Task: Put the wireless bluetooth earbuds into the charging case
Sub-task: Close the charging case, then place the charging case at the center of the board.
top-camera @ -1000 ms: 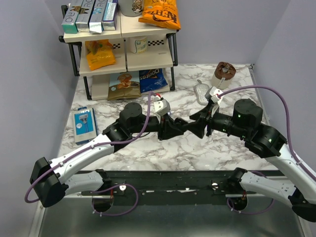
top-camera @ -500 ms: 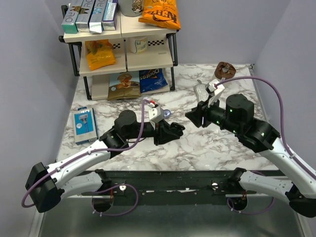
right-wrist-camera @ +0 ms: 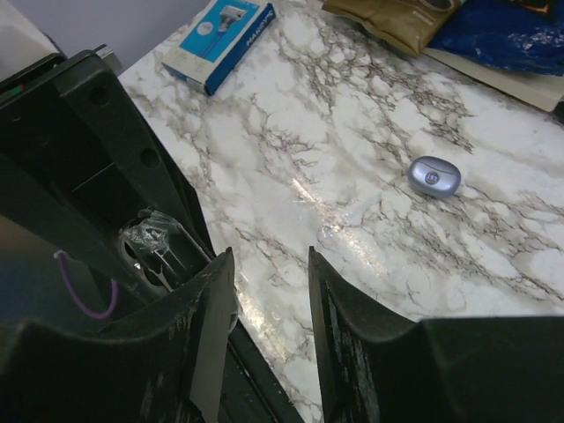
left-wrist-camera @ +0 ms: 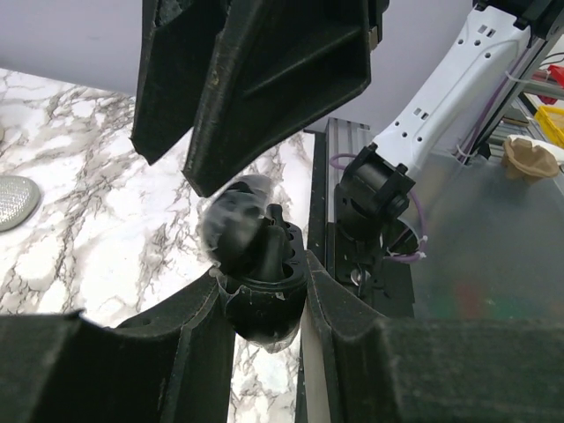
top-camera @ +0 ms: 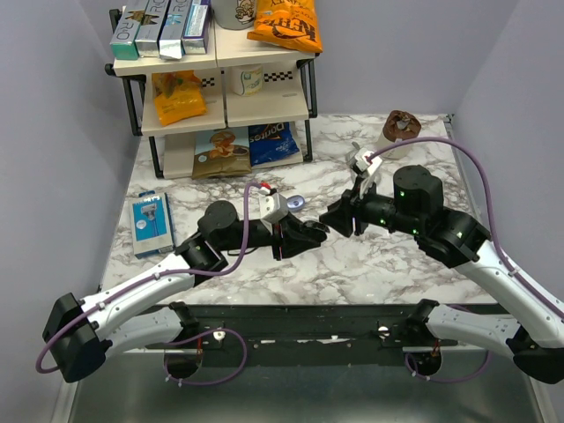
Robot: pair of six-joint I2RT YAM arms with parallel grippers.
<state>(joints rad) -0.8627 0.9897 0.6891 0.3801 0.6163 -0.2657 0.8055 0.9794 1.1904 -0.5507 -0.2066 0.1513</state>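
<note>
My left gripper [top-camera: 310, 231] is shut on the black charging case [left-wrist-camera: 264, 304], held well above the middle of the marble table [top-camera: 379, 264]. The case has scraps of clear film on its rim. A blurred, dark rounded shape [left-wrist-camera: 231, 220] sits at the case's top; I cannot tell whether it is one of the earbuds or a lid. My right gripper [top-camera: 333, 214] hangs just right of the left one. Its fingers [left-wrist-camera: 282, 79] loom above the case in the left wrist view. They stand open over bare marble [right-wrist-camera: 269, 282], nothing between them.
A small grey-lilac oval [right-wrist-camera: 434, 176] lies on the table behind the grippers [top-camera: 297, 202]. A blue box [top-camera: 150, 225] lies at the left. A snack rack [top-camera: 220, 79] stands at the back left, and a brown-topped cup [top-camera: 401, 128] at the back right.
The grippers drew apart from where they met. The left arm barely moved, holding the case. The right gripper then came left toward it again, its jaws a little narrower.
</note>
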